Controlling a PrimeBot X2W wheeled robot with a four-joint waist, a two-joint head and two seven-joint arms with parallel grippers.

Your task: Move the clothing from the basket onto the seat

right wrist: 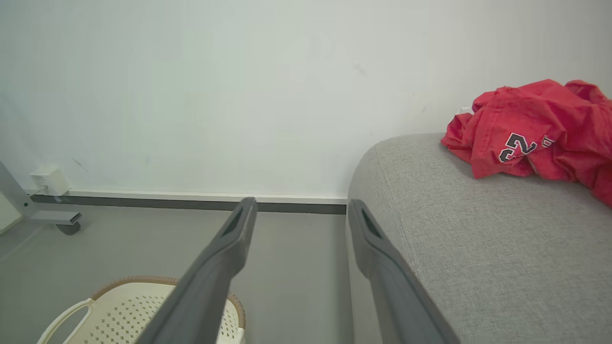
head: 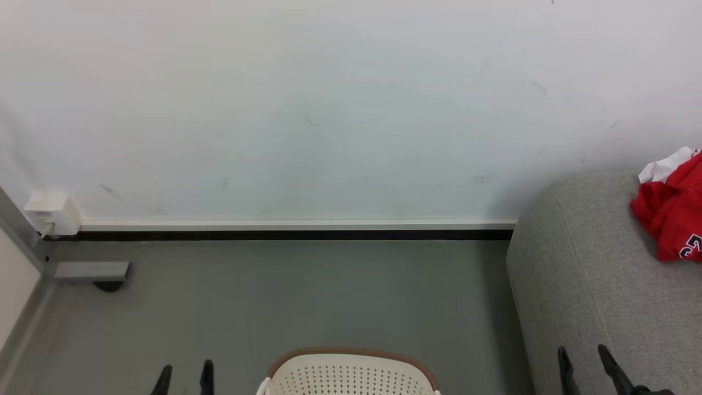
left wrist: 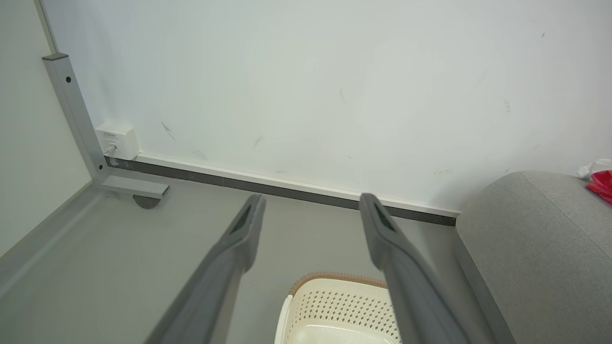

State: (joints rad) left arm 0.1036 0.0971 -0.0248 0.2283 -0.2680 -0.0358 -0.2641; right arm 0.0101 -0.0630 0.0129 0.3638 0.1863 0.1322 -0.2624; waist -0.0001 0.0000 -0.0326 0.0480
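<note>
Red clothing (head: 673, 219) (right wrist: 535, 129) (left wrist: 602, 184) with navy numerals and a white part lies crumpled on the grey seat (head: 598, 285) (right wrist: 478, 229) (left wrist: 535, 248) at the right. The cream basket (head: 351, 373) (left wrist: 334, 310) (right wrist: 129, 310) with a brown rim stands on the floor at the bottom centre; what shows of its inside holds no garment. My left gripper (head: 185, 376) (left wrist: 311, 210) hangs open left of the basket, holding nothing. My right gripper (head: 582, 356) (right wrist: 301, 212) is open too, over the seat's near left edge, holding nothing.
A white wall with a pale skirting board (head: 296, 225) runs across the back. A white socket box (head: 52, 211) and a grey metal frame foot (head: 90, 271) sit at the far left. Grey floor (head: 285, 296) lies between basket and wall.
</note>
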